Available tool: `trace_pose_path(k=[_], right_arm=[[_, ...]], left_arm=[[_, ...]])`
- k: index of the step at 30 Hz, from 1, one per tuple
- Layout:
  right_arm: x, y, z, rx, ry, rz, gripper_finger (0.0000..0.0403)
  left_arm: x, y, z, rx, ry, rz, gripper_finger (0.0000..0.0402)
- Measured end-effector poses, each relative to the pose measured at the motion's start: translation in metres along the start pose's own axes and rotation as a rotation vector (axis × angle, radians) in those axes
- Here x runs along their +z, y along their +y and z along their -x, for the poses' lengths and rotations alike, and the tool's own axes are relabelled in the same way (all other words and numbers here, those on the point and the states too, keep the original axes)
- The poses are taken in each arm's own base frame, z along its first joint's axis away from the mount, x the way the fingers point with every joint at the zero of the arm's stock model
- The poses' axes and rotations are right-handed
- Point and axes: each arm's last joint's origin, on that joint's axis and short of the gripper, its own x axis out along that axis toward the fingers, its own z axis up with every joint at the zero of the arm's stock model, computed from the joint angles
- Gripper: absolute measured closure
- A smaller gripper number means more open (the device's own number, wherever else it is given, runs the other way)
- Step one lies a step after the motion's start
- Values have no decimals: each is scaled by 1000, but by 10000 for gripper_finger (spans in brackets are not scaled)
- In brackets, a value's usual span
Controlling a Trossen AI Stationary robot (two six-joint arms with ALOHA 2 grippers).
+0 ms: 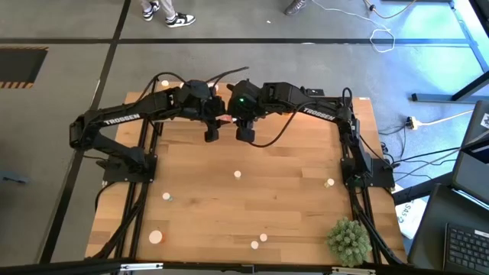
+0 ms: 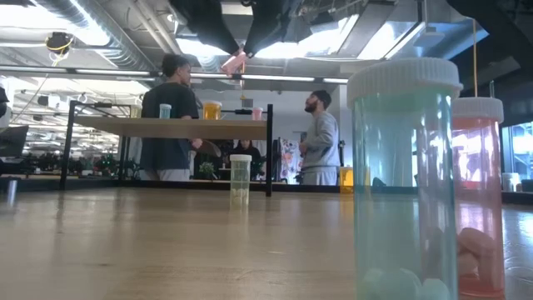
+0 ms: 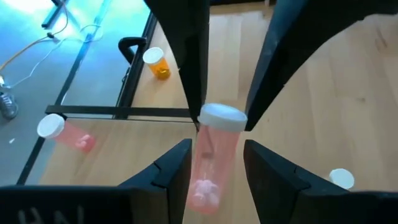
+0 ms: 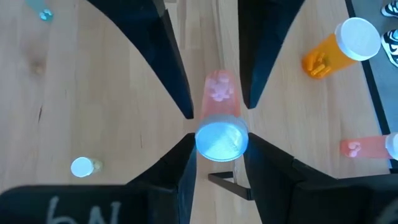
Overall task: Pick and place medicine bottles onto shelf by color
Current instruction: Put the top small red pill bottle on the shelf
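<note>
The bench (image 1: 229,198) is pale wood in jointed planks, smooth with a low satin sheen and visible grain. The shelf (image 2: 166,126) has a light wooden top on thin black posts that look like matt metal. The pink bottle (image 3: 211,162) is clear tinted plastic, glossy, with a ribbed white plastic cap; the orange bottle (image 4: 339,53) looks the same, as does the pale green bottle (image 2: 240,179). Both the left tool (image 3: 214,180) and the right tool (image 4: 214,171) have matt black fingers (image 3: 165,177), seemingly plastic. The plant ball (image 1: 348,240) looks spiky and rough.
</note>
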Motion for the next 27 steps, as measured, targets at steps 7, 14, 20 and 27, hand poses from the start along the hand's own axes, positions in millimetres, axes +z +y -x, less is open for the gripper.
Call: trace_pose_path(k=[7, 14, 20, 27], right_arm=[[0, 0, 0, 1, -2, 9, 276], [0, 0, 0, -1, 3, 10, 276], [0, 0, 0, 0, 3, 14, 276], [0, 0, 0, -1, 0, 13, 276]], left_arm=[[1, 0, 0, 1, -13, 0, 260], [-2, 0, -11, -5, 17, 19, 260], [-1, 0, -11, -5, 16, -5, 260], [-1, 0, -11, -5, 17, -7, 260]])
